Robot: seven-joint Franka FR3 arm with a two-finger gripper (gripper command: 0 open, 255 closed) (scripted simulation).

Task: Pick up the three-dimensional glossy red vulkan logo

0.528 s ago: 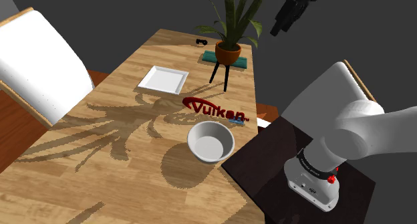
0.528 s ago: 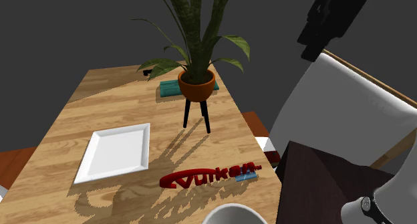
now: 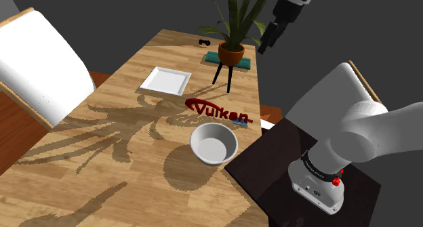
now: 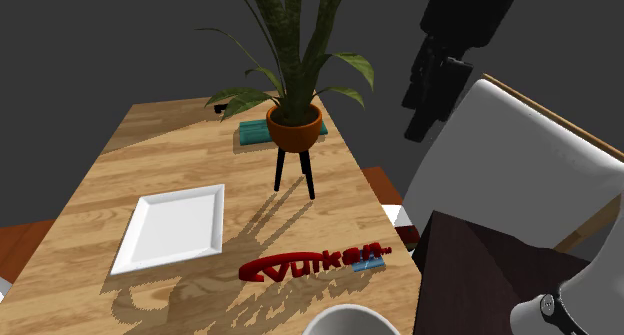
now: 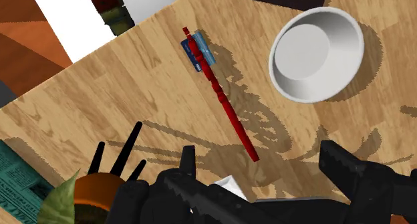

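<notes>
The glossy red Vulkan logo [image 3: 218,112] stands upright on the wooden table [image 3: 102,158], between the plant stand and the white bowl. In the second exterior view the logo [image 4: 318,262] sits near the table's right edge. My black gripper [image 3: 266,40] hangs high in the air beside the plant's leaves, well above and beyond the logo. It also hangs at the second exterior view's upper right [image 4: 418,118]. In the wrist view the logo [image 5: 220,95] appears edge-on as a thin red strip far below the open gripper [image 5: 267,179], which holds nothing.
A white bowl [image 3: 213,142] stands close to the logo, with a small blue piece [image 3: 240,123] at the logo's end. A potted plant on black legs [image 3: 230,53], a teal book [image 3: 215,57] and a white square plate [image 3: 165,80] lie farther back. White chairs [image 3: 37,63] flank the table.
The gripper has come down and moved toward the shoulder view's left, closer to the plant. Its shadow on the table's near end has grown. The logo has not moved.
</notes>
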